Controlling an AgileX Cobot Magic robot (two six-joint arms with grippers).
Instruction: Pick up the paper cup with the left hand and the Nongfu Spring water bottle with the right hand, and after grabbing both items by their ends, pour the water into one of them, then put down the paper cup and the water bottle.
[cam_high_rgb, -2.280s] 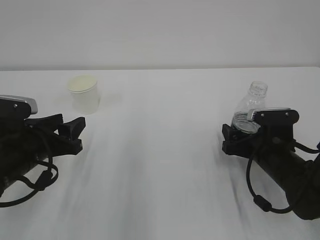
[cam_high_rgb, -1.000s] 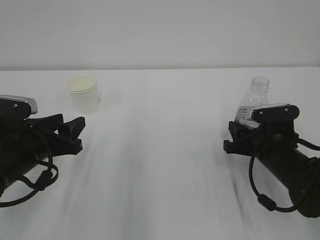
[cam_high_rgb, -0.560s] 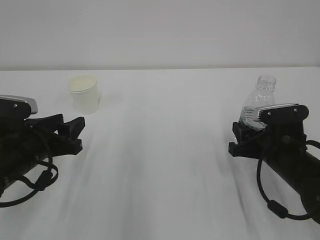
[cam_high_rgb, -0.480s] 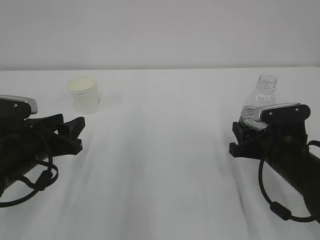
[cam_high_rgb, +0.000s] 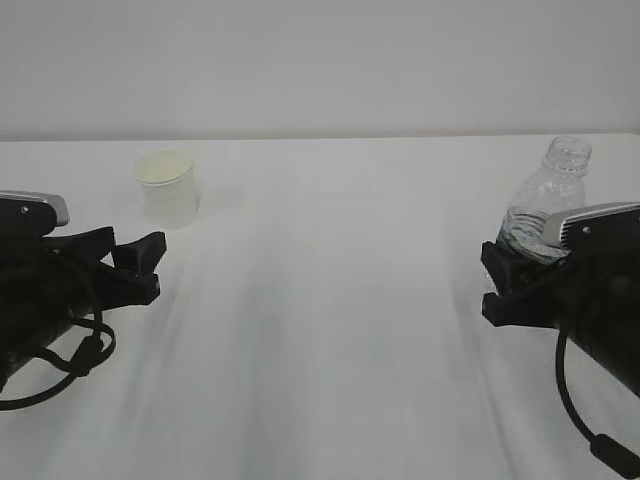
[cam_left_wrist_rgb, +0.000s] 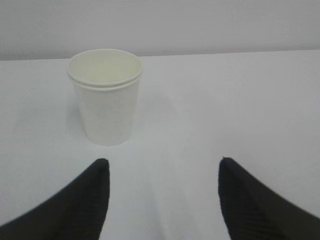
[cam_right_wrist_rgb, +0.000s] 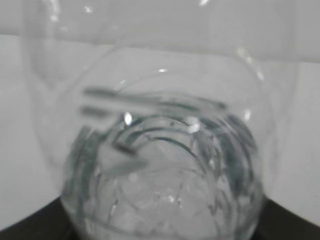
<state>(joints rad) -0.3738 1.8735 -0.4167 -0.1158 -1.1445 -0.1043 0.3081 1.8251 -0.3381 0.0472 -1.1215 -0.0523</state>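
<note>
Left hand (cam_high_rgb: 140, 265): low at table's left edge, fingers (cam_left_wrist_rgb: 90, 200) spread wide, nothing betw. them; aimed at cup.
Paper cup (cam_high_rgb: 168, 187): upright on white table (cam_high_rgb: 320, 300), far-left area, just ahead of left hand, not touching it; slightly left of the finger gap in wrist view (cam_left_wrist_rgb: 105, 95).
Water bottle (cam_high_rgb: 545, 205): far right, tilted, open neck up and to the right; lower body hidden in right hand.
Right hand (cam_high_rgb: 520, 290): clamped around bottle's lower body.
Water (cam_right_wrist_rgb: 165, 200): clear, pooled in bottle base; level hard to judge.

I'm counting one paper cup (cam_high_rgb: 168, 187), one water bottle (cam_high_rgb: 545, 205) well to the right of the cup, two grippers (cam_high_rgb: 128, 266) (cam_high_rgb: 513, 290), and one table (cam_high_rgb: 320, 300).
</note>
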